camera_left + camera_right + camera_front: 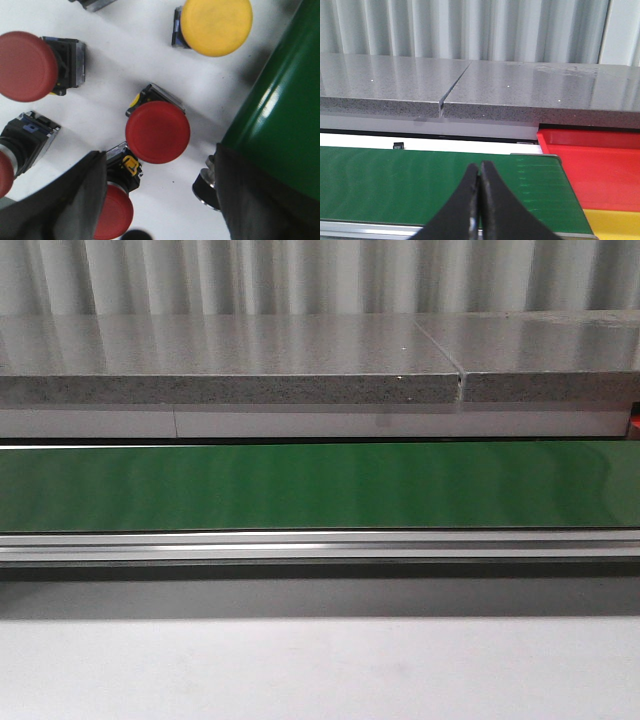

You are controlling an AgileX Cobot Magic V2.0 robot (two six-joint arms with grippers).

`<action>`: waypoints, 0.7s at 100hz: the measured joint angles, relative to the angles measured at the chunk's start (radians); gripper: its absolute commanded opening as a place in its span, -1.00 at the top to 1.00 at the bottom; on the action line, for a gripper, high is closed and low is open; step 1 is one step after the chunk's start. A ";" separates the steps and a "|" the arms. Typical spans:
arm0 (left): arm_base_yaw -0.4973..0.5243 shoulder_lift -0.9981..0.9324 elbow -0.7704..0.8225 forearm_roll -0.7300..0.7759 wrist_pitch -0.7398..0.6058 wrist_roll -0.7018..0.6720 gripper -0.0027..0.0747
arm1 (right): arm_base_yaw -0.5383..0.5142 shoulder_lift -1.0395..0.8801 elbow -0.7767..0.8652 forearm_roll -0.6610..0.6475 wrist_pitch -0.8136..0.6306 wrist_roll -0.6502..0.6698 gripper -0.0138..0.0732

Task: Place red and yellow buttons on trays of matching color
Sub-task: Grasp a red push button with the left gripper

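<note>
Left wrist view: the left gripper is hanging spread wide over a cluster of buttons on the white table, grasping nothing.
Centre button: a red button is sitting between the two fingers, apart from both, cap facing the camera.
Other buttons: a second red one is lying well off to one side on its black housing, a third is lying just beside one finger and partly hidden by it, and a fourth is only peeking in at the frame's edge; one yellow button is sitting near the belt.
Right gripper: in the right wrist view the right gripper is hovering over the green belt with its tips pressed together and nothing between them.
Trays: the red tray and the yellow tray are lying side by side just past the belt's end; what shows of them is looking bare, though the yellow one is mostly cut off.
Progress: I am judging the job as barely begun, since no button is showing on either tray and several are waiting on the table.
Left to do: every visible button is still needing a lift and a matching tray.
Front view: only the bare belt and a grey slab behind it are showing; no arms, no buttons.
In the way: the buttons are crowding each other, so a finger closing on the centre one is risking a nudge to the partly hidden red one. A small dark round part is also lying by the other finger; I cannot tell what it is.
</note>
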 measured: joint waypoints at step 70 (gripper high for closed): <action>0.000 0.228 -0.104 0.004 0.066 0.000 -0.14 | 0.000 0.000 0.000 0.000 0.000 0.000 0.84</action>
